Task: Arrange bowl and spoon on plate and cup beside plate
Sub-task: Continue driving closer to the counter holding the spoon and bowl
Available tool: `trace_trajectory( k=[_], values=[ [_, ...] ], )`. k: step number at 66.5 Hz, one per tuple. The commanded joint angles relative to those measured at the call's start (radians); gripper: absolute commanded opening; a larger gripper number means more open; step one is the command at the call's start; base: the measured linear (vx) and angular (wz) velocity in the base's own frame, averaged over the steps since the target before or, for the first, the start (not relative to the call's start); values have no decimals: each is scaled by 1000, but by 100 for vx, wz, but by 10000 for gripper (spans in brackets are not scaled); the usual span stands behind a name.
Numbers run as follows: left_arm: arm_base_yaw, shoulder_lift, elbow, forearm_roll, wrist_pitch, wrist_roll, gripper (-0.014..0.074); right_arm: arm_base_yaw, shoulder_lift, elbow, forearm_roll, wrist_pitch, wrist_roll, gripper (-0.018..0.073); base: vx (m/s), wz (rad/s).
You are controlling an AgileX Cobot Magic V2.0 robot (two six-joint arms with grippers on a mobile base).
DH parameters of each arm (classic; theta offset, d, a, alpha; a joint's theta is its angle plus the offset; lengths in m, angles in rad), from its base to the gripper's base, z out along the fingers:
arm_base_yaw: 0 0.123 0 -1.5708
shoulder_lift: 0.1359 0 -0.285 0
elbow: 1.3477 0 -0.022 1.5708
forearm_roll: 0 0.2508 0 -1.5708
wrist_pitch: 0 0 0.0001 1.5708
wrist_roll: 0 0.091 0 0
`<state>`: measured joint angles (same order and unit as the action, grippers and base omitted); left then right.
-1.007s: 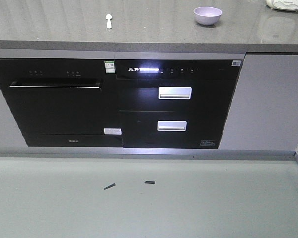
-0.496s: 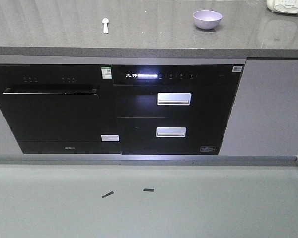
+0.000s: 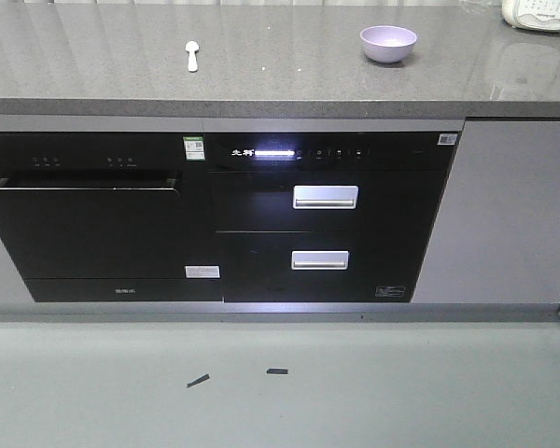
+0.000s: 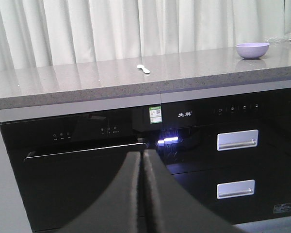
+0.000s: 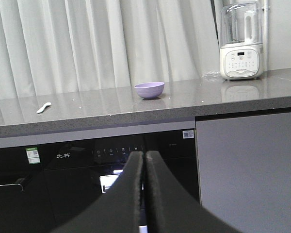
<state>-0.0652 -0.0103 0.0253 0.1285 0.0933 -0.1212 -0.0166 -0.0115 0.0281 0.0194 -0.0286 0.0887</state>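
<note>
**Left wrist-mounted view: both grippers closed on nothing, bowl and spoon up on the counter**

Through the left wrist camera I saw the left gripper (image 4: 143,154) with its two dark fingers (image 4: 123,194) pressed together. Only a thin seam showed between them, and nothing was held. It sat above counter height, facing the black dishwasher (image 4: 82,184). Beyond its tip, the white spoon (image 4: 144,69) lay flat on the grey counter (image 4: 87,82). The lavender bowl (image 4: 252,50) stood farther off, to that gripper's right.

The right wrist camera showed the right gripper (image 5: 144,155) likewise clamped together with nothing in it, above counter height in front of the black drawer unit (image 5: 111,158). The bowl stood upright almost straight beyond its tip. The spoon lay well off to its left. A white blender (image 5: 241,41) stood to its right at the back of the counter, and a pale curtain (image 5: 87,43) hung behind everything.

In the front-facing view I could see neither gripper. Bowl and spoon sat well apart on the counter, and two small dark scraps (image 3: 198,380) lay on the floor (image 3: 401,392).
</note>
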Motion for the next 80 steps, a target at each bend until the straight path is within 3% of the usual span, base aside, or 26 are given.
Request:
trace_trajectory(
  k=[1,80],
  values=[
    [0,5,-7,-1,-75,-7,-6,-5,-10,3,-4,-78,-9,-3,10,-2],
    [0,5,-7,-1,-75,-7,-6,-5,-10,3,-4,-78,-9,-3,6,-1]
  ],
)
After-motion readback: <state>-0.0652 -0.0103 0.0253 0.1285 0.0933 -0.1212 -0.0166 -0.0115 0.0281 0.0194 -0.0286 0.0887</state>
